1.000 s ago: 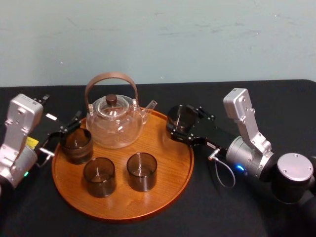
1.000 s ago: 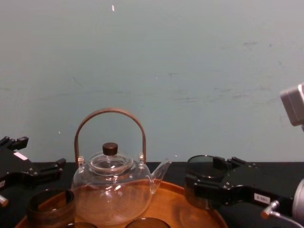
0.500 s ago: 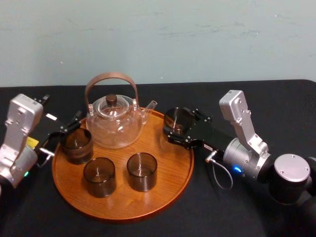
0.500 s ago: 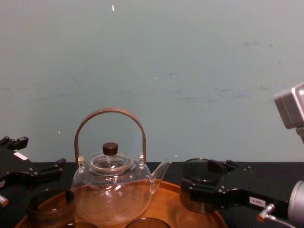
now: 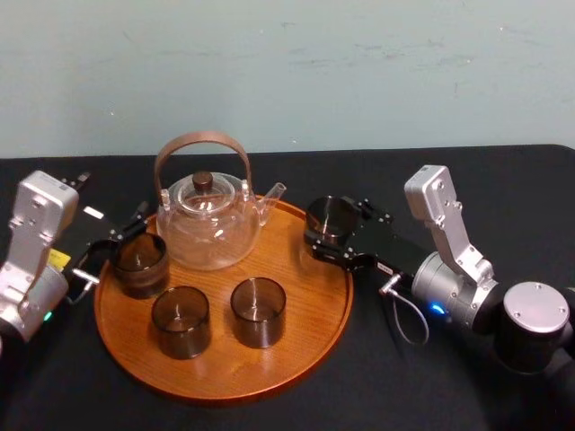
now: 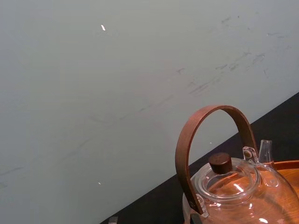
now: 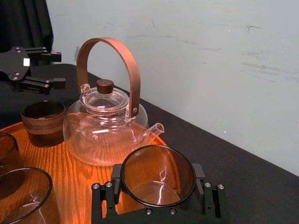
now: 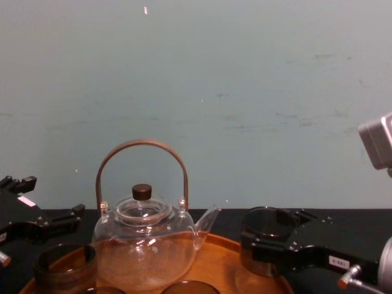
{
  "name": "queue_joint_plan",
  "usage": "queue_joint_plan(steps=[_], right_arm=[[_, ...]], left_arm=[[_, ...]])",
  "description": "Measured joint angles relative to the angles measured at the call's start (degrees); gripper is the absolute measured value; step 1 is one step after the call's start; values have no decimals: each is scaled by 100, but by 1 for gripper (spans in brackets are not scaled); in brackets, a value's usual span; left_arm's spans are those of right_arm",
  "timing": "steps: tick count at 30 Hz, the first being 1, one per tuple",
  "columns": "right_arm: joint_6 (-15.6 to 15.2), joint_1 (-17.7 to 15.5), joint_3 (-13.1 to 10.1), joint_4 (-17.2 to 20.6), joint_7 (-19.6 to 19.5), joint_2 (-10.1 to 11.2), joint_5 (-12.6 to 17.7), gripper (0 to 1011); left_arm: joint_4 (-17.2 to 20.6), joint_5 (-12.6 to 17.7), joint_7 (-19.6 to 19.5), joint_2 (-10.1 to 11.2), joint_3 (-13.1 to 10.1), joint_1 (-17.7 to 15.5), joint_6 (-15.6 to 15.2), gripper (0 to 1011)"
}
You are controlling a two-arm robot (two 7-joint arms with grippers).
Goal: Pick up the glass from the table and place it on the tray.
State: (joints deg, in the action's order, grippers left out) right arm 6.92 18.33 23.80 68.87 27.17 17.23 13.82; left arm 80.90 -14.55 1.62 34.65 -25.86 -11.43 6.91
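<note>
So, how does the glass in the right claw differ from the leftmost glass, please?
The right glass is gripped by the right claw; the left glass stands free. The right glass is at the tray's right rim; the left glass, at its left rim. Both upright, empty.

Looks like a lab: black-draped table [image 5: 503, 180] against bare wall [image 5: 359, 72] (scuffed, pale).

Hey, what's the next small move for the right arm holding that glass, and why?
Probably ease it straight down onto the wood. The right end effector grips the glass, which seems to be just above the tray, inside its right rim. The left end effector sits open at the tray's left edge.
</note>
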Motion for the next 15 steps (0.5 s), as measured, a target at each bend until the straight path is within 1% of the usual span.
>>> queue_joint_plan(steps=[8, 15], right_arm=[[11, -20, -10, 104, 29, 19, -1, 905], [37, -18, 41, 154, 93, 11, 4, 905]], left_arm=[[0, 0, 0, 0, 0, 0, 0, 1001], [0, 0, 0, 0, 0, 0, 0, 1001]])
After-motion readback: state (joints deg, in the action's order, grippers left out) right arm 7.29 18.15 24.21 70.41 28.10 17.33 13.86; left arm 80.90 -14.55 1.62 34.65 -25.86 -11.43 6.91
